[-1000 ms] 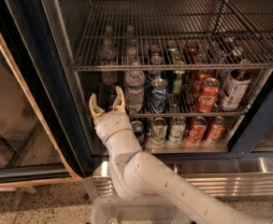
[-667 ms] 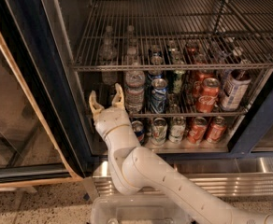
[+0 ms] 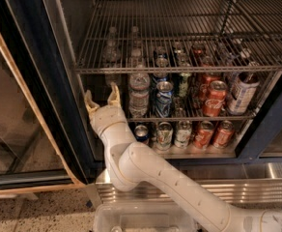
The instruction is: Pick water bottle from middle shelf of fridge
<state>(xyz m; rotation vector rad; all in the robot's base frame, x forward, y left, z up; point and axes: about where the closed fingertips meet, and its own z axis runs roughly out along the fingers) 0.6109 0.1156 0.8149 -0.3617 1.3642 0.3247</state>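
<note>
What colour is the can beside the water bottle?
The can is blue and silver, camera view. End effector, open, is left of the bottle.

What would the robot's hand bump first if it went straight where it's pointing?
Probably nothing soon: the open hand, left of the water bottle, points into the dark gap beside it. Depth is unclear.

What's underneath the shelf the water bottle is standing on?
Under the middle shelf stands a row of soda cans, red ones on the right. The arm covers the row's left end. The open pincer is just left of the water bottle.
</note>
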